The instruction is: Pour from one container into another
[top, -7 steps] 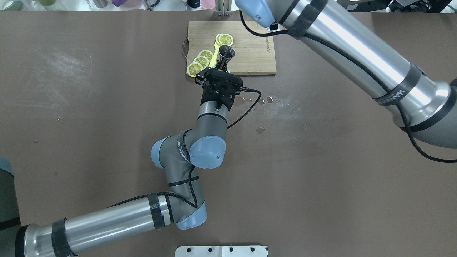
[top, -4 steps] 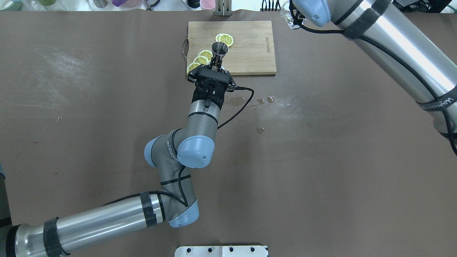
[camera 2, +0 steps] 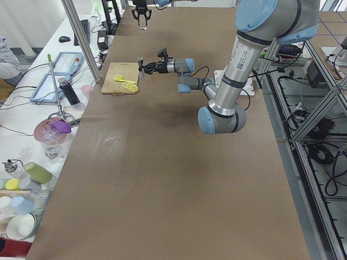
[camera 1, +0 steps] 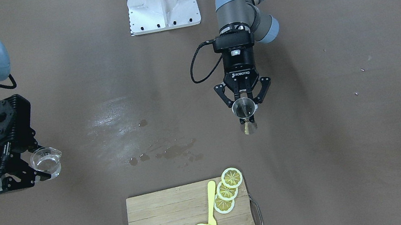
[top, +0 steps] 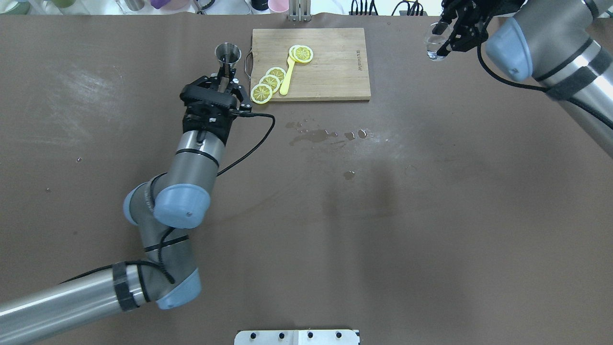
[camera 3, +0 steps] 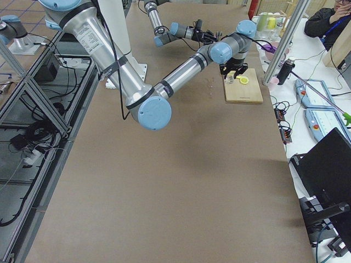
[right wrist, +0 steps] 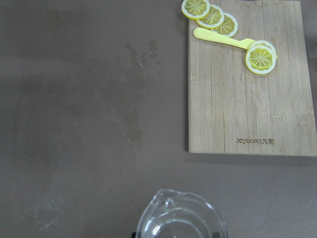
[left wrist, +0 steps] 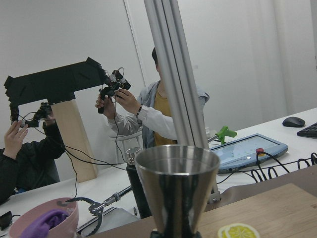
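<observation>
A steel jigger (top: 228,52) stands upright in my left gripper (top: 224,80), which is shut on its narrow waist, just left of the cutting board (top: 330,72). In the front-facing view the jigger (camera 1: 243,107) hangs above bare table, and the left wrist view shows its cone (left wrist: 177,183) close up. My right gripper (top: 449,37) is shut on a clear glass measuring cup (top: 436,44) at the far right, past the board's right edge. The cup (camera 1: 46,160) holds clear liquid and sits level; its rim (right wrist: 181,214) fills the bottom of the right wrist view.
The wooden board carries lemon slices (top: 269,81) and a yellow spoon (top: 289,73). Small puddles (top: 312,136) wet the brown table in front of the board. Cups, bottles and cables line the far edge. An operator (left wrist: 156,111) stands beyond it.
My left arm has carried the jigger leftward from over the board to beside its left edge. My right arm has swung right, bringing the glass cup into view at the far right.
</observation>
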